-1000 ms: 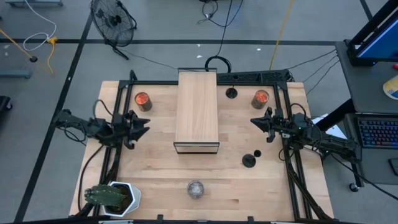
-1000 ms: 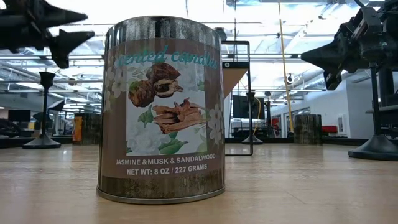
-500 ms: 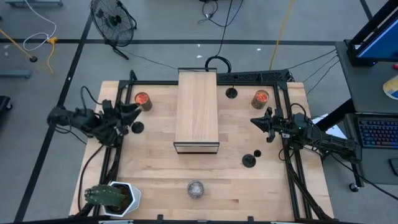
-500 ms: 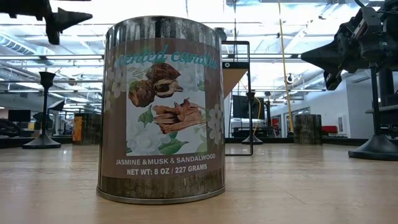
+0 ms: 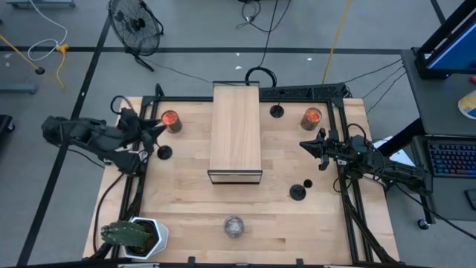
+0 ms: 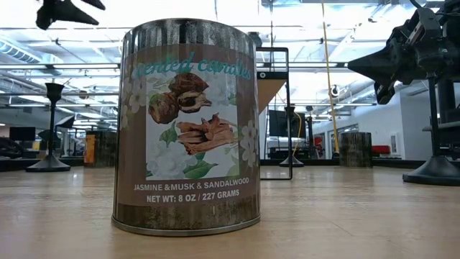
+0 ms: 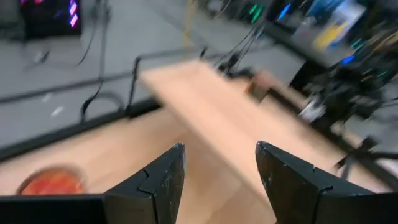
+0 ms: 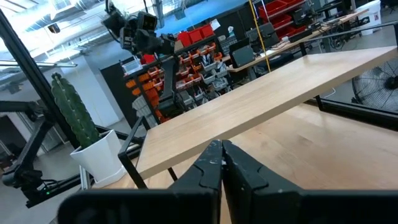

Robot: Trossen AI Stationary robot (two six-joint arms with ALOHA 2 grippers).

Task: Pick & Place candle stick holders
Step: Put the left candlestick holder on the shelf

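Closest to the low camera there's a candle tin (image 6: 187, 126) sitting near the table's (image 5: 186, 201) front edge, with a potted cactus (image 5: 130, 234) off in the front left corner

A bit further back on the right side, two holders stand close together: one (image 5: 297, 192) with the bigger-looking base and another (image 5: 307, 184) just behind it. The right gripper (image 5: 305, 144) hangs a little beyond those, fingers pressed fully together, holding nothing

In the middle, a long wooden shelf (image 5: 236, 132) runs front to back

On the left side, a third holder (image 5: 164, 152) stands alone on the table, near the left jar (image 5: 171, 120). The left gripper (image 5: 160, 126) is up in the air just by that jar, behind the holder and not touching it. Its wrist view shows the fingers (image 7: 158, 180) half open with nothing between them

At the far edge there's a fourth holder (image 5: 277, 111) between the shelf and the right jar (image 5: 312, 117)
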